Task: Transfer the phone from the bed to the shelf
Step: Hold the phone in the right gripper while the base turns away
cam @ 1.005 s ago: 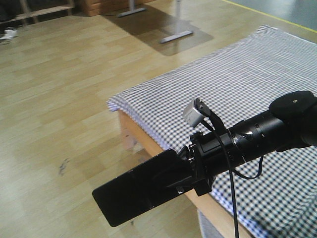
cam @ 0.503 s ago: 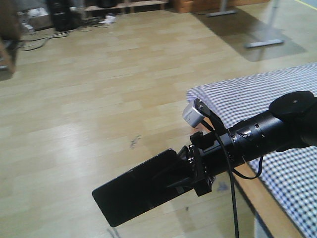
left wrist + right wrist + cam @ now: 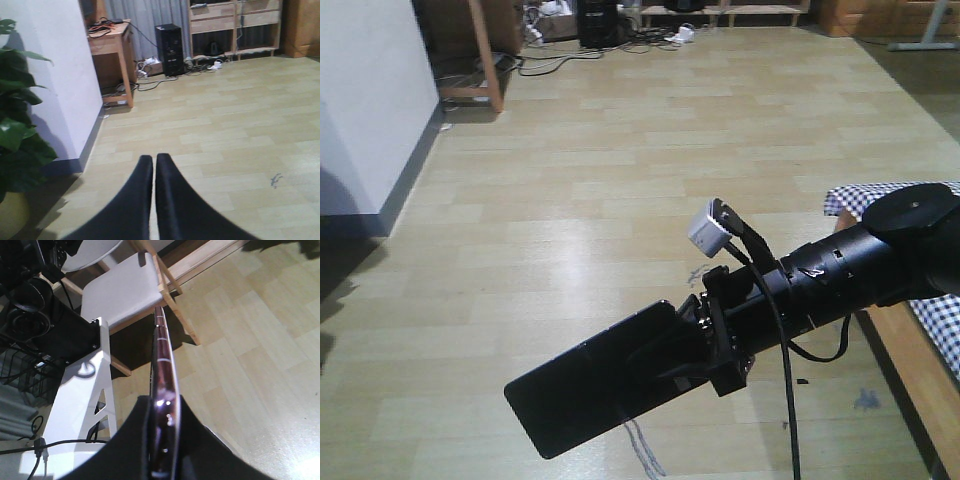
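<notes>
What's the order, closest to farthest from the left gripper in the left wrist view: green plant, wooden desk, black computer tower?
From the left gripper:
1. Green plant, close by at the left edge.
2. Wooden desk, farther back, left of the middle.
3. Black computer tower, farthest, at the back of the room.

The floor (image 3: 570,200) is made of light wood planks. A white wall (image 3: 60,75) stands at the left, and a big green plant (image 3: 17,125) is in front of it. Next to the wall is a brown table (image 3: 112,45) with wires on top. A black computer box (image 3: 168,49) stands near it, with more wires (image 3: 165,80) lying on the floor. There is a small dark mark (image 3: 274,180) on the planks. A chair (image 3: 120,287) has a white seat and wooden legs.
</notes>
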Robot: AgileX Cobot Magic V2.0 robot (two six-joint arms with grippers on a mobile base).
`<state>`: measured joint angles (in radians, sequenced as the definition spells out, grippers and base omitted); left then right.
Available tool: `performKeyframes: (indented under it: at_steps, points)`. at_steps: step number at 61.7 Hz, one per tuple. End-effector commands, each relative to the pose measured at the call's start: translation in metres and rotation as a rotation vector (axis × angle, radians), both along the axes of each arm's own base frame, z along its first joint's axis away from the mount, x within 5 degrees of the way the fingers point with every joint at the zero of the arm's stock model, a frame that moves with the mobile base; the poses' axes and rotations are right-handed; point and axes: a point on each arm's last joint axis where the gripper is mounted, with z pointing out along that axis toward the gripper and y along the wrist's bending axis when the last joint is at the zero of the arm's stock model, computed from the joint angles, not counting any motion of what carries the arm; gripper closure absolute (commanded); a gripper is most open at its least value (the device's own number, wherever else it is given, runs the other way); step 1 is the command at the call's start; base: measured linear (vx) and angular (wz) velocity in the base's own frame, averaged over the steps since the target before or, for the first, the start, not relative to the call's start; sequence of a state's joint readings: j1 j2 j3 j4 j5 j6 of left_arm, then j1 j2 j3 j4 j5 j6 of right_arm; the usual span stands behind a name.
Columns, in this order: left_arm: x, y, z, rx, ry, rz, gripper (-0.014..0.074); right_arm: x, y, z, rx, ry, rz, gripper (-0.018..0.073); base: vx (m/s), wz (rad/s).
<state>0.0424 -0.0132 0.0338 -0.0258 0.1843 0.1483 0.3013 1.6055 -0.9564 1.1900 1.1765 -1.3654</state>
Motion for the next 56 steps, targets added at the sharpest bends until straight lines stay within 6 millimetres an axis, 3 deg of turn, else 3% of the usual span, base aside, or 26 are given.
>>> performKeyframes:
  at_steps: [1, 56]
  points:
    - [-0.0013, -0.0002, 0.0145, -0.011, -0.108, -0.002, 0.0595, -0.0087, 0.0017, 0.0265, 0.120, 0.007, 0.048, 0.0561, -0.09, 0.31]
    - [-0.0013, -0.0002, 0.0145, -0.011, -0.108, -0.002, 0.0595, -0.0087, 0.0017, 0.0265, 0.120, 0.007, 0.048, 0.0561, 0.02, -0.01]
